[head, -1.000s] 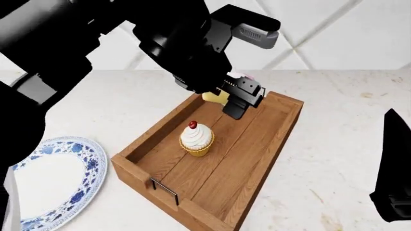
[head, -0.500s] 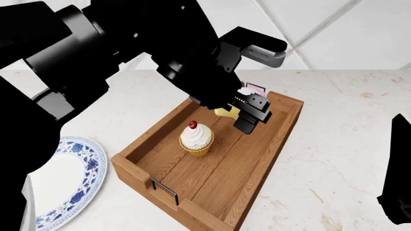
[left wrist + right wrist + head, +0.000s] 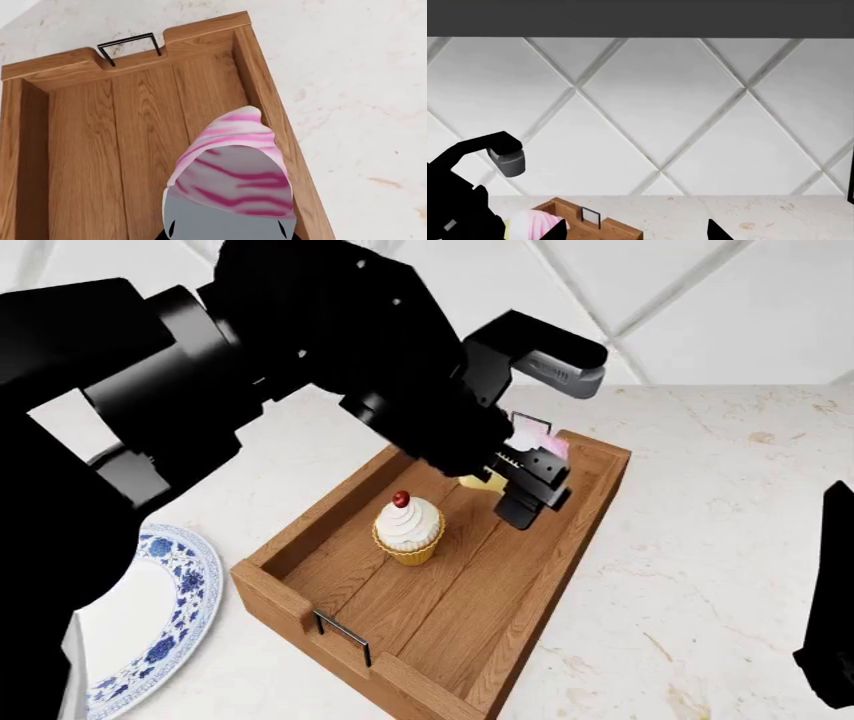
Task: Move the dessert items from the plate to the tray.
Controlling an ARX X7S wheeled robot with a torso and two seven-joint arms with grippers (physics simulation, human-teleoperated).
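Observation:
The cupcake point(image 3: 407, 525) with white frosting and a red cherry stands upright in the middle of the brown wooden tray point(image 3: 274, 585). My left gripper point(image 3: 514, 480) is shut on the pink-and-white ice cream point(image 3: 538, 433), lying tilted over the tray's far end, its pale yellow cone point(image 3: 481, 481) partly hidden by the fingers. In the left wrist view the ice cream swirl point(image 3: 233, 165) points along the tray floor point(image 3: 100, 150) beside one side wall. My right gripper point(image 3: 635, 232) is open and empty, far from the tray.
A blue-and-white plate point(image 3: 180, 590) lies left of the tray, bare where it shows. Wire handles sit at the tray's ends point(image 3: 340, 632) point(image 3: 130, 44). A white tiled wall point(image 3: 660, 110) rises behind the marble counter point(image 3: 721, 500). The right arm point(image 3: 834, 640) shows at the right edge.
My left arm has carried the ice cream a little right and down over the tray's far end. The cupcake has not moved.

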